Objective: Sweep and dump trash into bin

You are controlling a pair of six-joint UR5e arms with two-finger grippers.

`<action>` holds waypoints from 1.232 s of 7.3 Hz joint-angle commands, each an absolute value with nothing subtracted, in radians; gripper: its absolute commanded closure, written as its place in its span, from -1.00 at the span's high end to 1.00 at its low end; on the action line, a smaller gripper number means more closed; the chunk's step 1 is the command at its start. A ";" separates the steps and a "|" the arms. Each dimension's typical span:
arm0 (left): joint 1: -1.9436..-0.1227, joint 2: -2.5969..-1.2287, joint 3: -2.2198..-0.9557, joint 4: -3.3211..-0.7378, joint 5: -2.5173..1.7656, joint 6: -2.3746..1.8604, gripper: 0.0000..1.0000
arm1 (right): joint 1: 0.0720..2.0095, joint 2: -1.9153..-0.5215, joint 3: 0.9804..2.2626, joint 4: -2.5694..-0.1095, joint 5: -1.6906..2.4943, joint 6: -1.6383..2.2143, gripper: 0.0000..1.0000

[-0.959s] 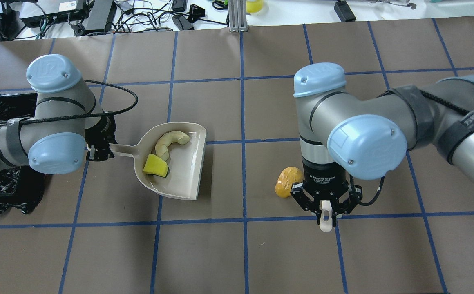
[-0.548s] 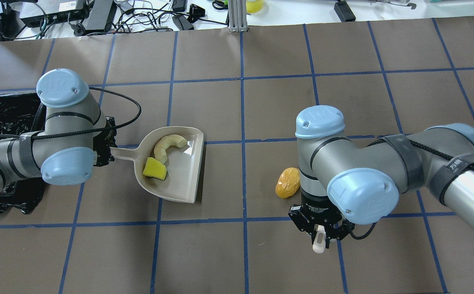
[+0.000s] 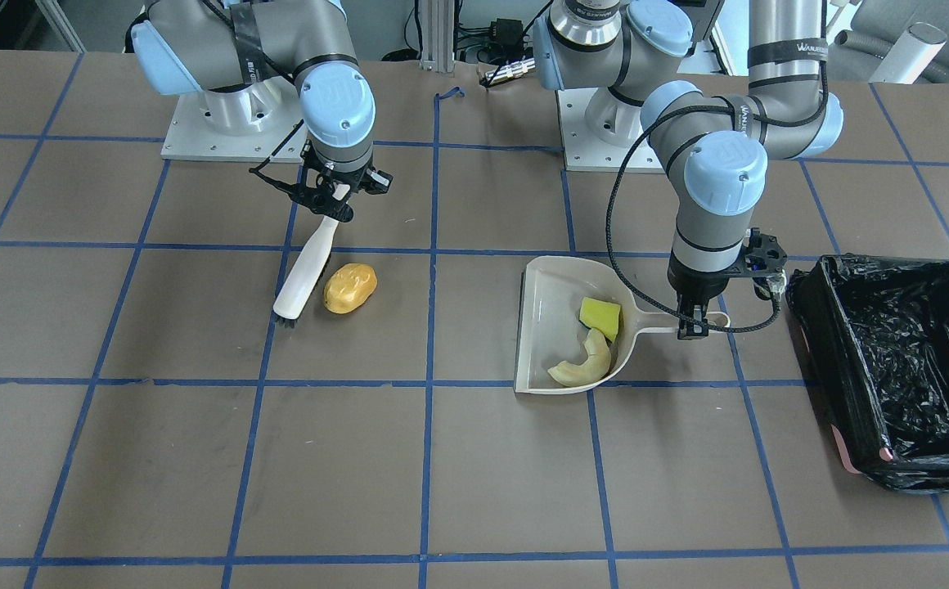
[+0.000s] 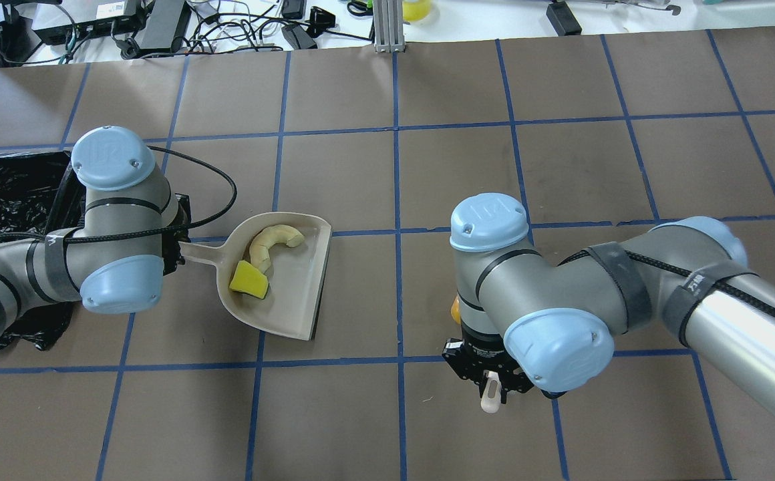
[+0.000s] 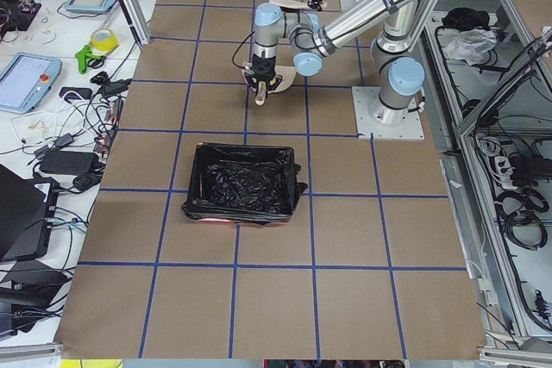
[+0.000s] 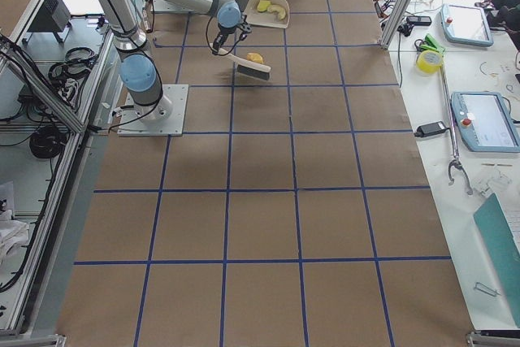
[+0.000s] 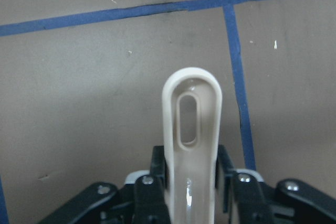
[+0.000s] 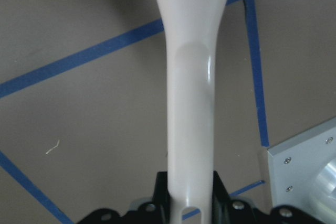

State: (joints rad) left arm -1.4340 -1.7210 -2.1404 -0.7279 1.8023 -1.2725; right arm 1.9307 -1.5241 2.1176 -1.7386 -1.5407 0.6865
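Just beside the potato-like lump [image 3: 350, 288], on the side away from the dustpan [image 3: 548, 327], stood poised with the brush [image 3: 303, 274], bristles down. Called, probably, for a low, even push toward the pan's open edge, lump centred on the bristles lest it roll aside. Clamped the right gripper [image 3: 335, 200] narrowly on the white brush handle; pinched the dustpan handle likewise with the left gripper [image 3: 694, 327]. Held the crescent slice [image 3: 585, 364] and yellow-green wedge [image 3: 600, 315] in the pan, bin [image 3: 826, 368] just beyond.
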 commanded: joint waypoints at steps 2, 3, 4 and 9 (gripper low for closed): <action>-1.439 -1.746 -2.160 -0.645 1.827 -1.279 -1.00 | 1.991 -1.435 2.044 -1.796 -1.481 0.695 -0.89; -1.439 -1.752 -2.163 -0.637 1.827 -1.279 -1.00 | 2.008 -1.408 2.016 -1.813 -1.467 0.695 -0.89; -1.439 -1.755 -2.163 -0.637 1.827 -1.279 -1.00 | 2.046 -1.366 1.985 -1.821 -1.447 0.693 -0.89; -1.439 -1.756 -2.160 -0.637 1.827 -1.279 -1.00 | 2.160 -1.204 1.781 -1.842 -1.346 0.798 -0.90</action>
